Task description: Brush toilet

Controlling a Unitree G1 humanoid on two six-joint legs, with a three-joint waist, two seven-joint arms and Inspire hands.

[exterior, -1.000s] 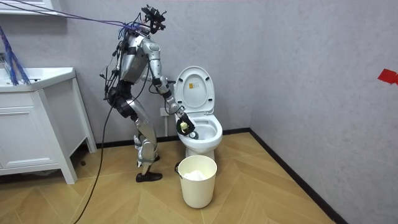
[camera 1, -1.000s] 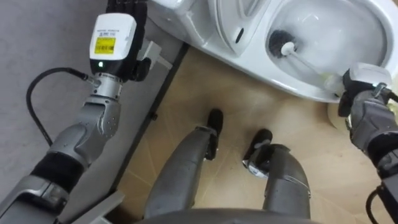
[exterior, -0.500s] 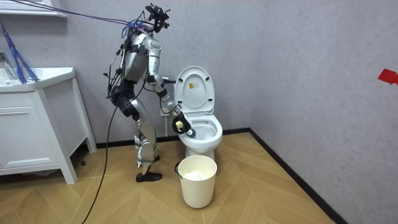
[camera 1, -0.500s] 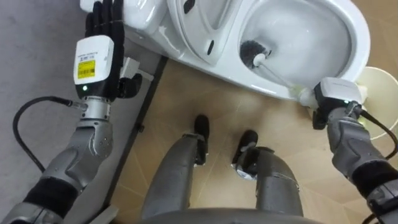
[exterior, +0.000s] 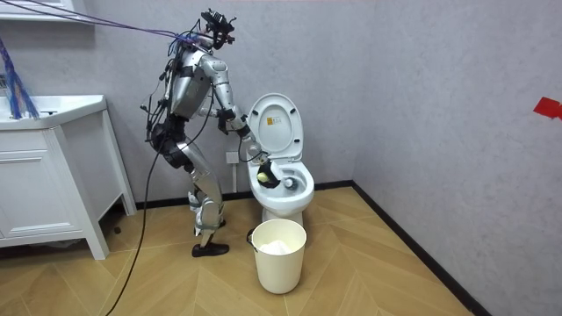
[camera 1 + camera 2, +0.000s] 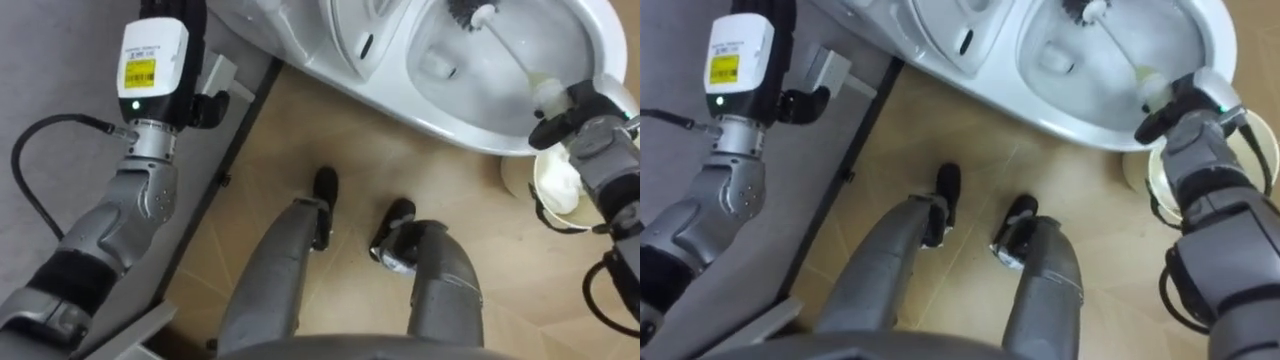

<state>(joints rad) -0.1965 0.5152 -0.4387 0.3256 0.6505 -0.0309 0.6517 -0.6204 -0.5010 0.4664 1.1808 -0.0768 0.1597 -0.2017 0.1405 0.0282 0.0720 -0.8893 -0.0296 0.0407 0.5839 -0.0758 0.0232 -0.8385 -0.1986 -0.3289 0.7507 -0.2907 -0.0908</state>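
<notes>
Scene: the robot leans over the open toilet (image 5: 283,180) from its side.
Right hand (image 6: 572,112): clenched round the top of the toilet brush (image 6: 506,44), just over the bowl's near rim (image 6: 460,135).
Brush: bristle head (image 6: 468,10) low inside the bowl, toward its far wall. The handle slants back from there to the hand.
Left hand (image 6: 155,55): raised by the wall, well apart from the brush; grip cannot be told.
Likely next: scrubbing falls to the right arm, along that slant.
Waste bin (image 6: 560,185): on the floor under the right wrist.
</notes>
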